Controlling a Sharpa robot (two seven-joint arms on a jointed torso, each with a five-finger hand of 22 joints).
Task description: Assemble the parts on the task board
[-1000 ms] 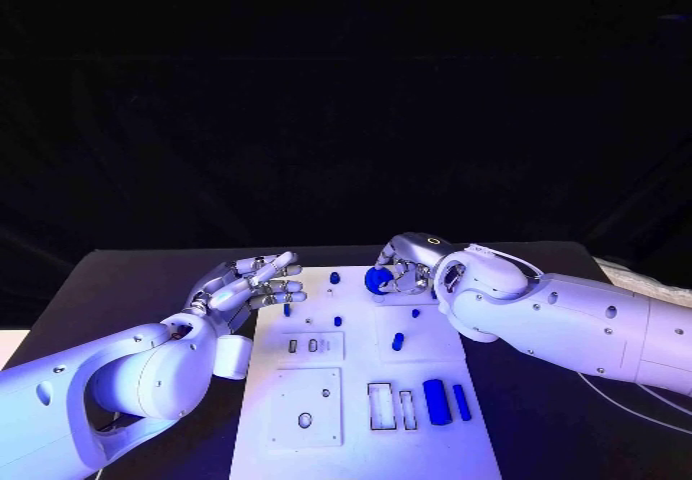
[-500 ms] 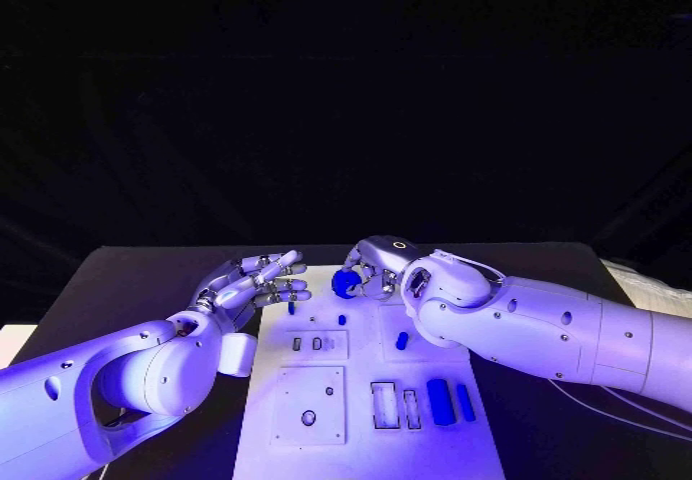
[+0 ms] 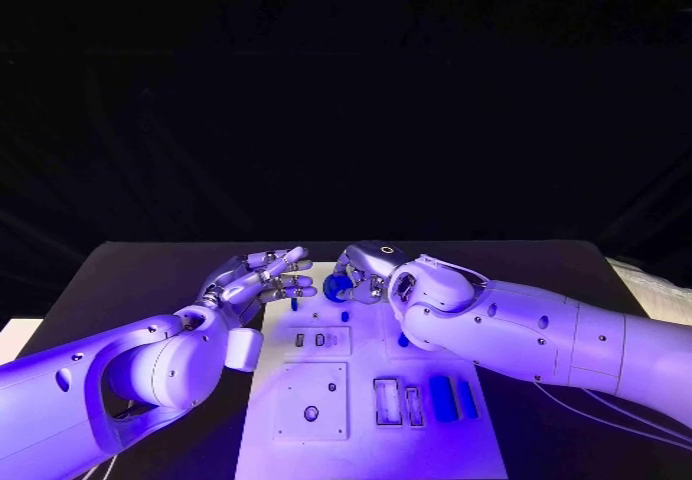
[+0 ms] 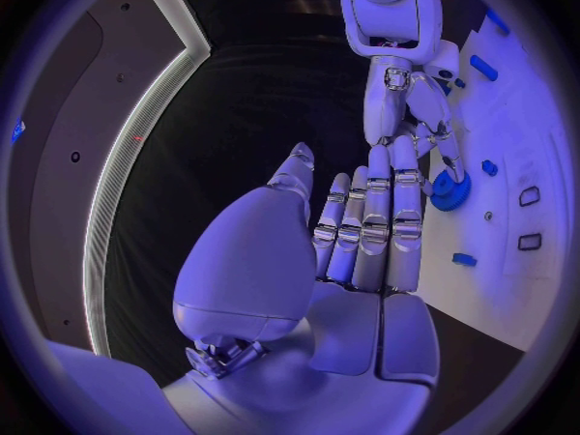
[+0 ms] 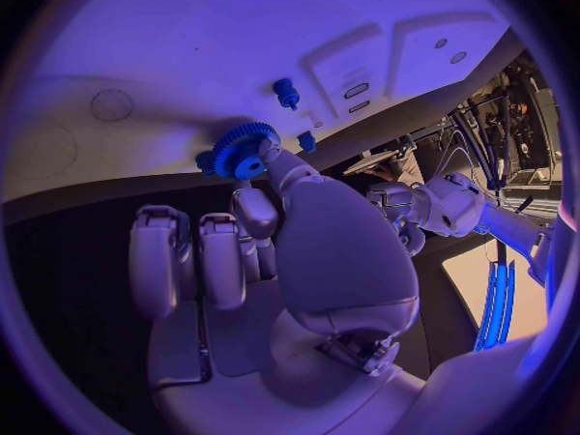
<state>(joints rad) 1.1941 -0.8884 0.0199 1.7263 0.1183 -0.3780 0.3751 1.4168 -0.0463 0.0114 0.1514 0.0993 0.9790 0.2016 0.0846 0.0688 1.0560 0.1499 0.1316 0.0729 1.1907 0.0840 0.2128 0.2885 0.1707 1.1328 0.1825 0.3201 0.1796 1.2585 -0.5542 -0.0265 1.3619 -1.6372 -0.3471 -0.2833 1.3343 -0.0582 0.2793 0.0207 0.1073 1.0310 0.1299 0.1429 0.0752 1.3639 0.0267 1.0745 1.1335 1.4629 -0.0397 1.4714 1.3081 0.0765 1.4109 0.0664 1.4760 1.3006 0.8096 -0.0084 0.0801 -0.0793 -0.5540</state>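
Right hand (image 3: 364, 275) grips a blue gear (image 3: 338, 287) over the far end of the white board (image 3: 361, 440); left hand (image 3: 260, 281) holds nothing, fingers extended, beside the board's far left edge

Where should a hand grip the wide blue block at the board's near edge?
Judging by its shape, across the long sides of the block, coming from above. It lies flat, long axis running near to far, with a slimmer blue bar close on one side and a slot on the other, so the fingers' room there looks tight.
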